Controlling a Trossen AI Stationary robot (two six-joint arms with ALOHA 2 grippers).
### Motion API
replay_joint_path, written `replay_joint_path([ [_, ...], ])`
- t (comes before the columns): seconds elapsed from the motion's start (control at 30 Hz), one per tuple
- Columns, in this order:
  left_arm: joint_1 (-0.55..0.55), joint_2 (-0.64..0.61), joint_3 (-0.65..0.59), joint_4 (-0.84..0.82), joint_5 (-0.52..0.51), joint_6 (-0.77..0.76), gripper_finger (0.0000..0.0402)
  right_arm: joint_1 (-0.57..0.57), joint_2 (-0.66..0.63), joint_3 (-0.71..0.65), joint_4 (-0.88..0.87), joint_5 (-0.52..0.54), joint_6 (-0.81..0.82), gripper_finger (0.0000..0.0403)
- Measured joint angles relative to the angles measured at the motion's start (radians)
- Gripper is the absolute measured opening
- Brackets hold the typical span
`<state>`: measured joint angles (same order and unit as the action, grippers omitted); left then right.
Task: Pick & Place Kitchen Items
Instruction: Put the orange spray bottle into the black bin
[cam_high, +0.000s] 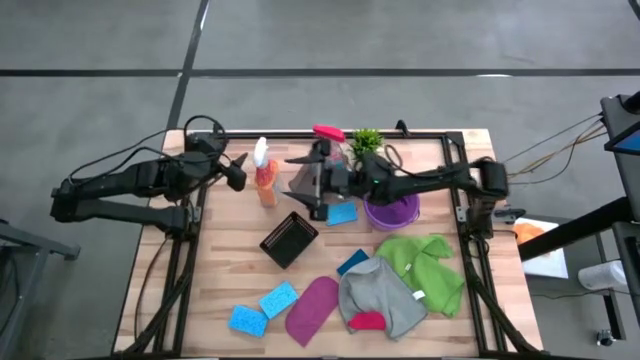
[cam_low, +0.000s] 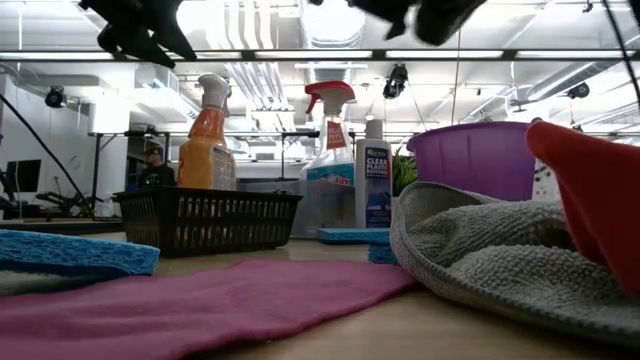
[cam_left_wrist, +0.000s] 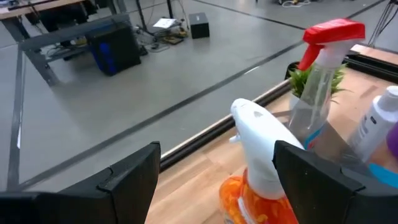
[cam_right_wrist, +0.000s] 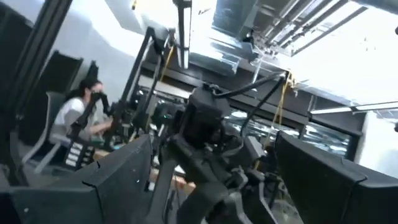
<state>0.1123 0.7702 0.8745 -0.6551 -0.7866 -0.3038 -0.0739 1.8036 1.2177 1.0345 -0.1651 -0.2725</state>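
- My left gripper (cam_high: 240, 172) is up in the air at the back left of the table (cam_high: 230, 280), just beside the orange bottle (cam_high: 266, 182). Its fingers (cam_left_wrist: 134, 180) are spread wide and hold nothing. In my left wrist view the bottle's white top sits between them, a bit further on.
- My right gripper (cam_high: 300, 180) is reaching across the middle of the table, up high, close to the orange bottle on its other side. Its fingers (cam_right_wrist: 118, 171) are wide apart and hold nothing. In my right wrist view I see my other arm and a person (cam_right_wrist: 78, 112) sitting far off in the room.
- The orange bottle stands upright near the back of the table, behind the black basket (cam_high: 289, 239).
- A clear spray bottle with a red top (cam_low: 328, 165) and a small white bottle (cam_low: 375, 180) stand near the plant (cam_high: 366, 141) at the back.
- A purple bowl (cam_high: 392, 210) sits on the right side, just in front of the plant.
- One blue sponge (cam_high: 342, 213) lies next to the bowl. Two more (cam_high: 263, 310) lie at the front left, and another peeks out by the grey cloth (cam_high: 375, 295).
- The pink cloth (cam_high: 312, 310) lies at the front, between the sponges and the grey cloth.
- The green cloth (cam_high: 425, 265) lies at the right, touching the grey one.
- A small red cloth (cam_high: 367, 321) sits on the grey cloth.
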Motion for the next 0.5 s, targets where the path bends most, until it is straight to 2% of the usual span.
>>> replay_joint_path([
  [0.1,0.000,0.000,0.001,0.002,0.019,-0.004,0.0313,0.013,-0.114,-0.098,-0.086,0.041,-0.032,0.0334],
  [0.27,0.018,0.030,0.019,0.028,0.149,-0.063,0.0313,0.034,-0.284,-0.236,-0.288,0.105,-0.021,0.0334],
  [0.33,0.034,0.059,0.037,0.036,0.198,-0.075,0.0313,0.043,-0.339,-0.284,-0.325,0.123,0.000,0.0334],
  [0.5,0.093,0.152,0.131,-0.019,0.245,-0.091,0.0313,0.061,-0.441,-0.381,-0.347,0.153,0.042,0.0334],
])
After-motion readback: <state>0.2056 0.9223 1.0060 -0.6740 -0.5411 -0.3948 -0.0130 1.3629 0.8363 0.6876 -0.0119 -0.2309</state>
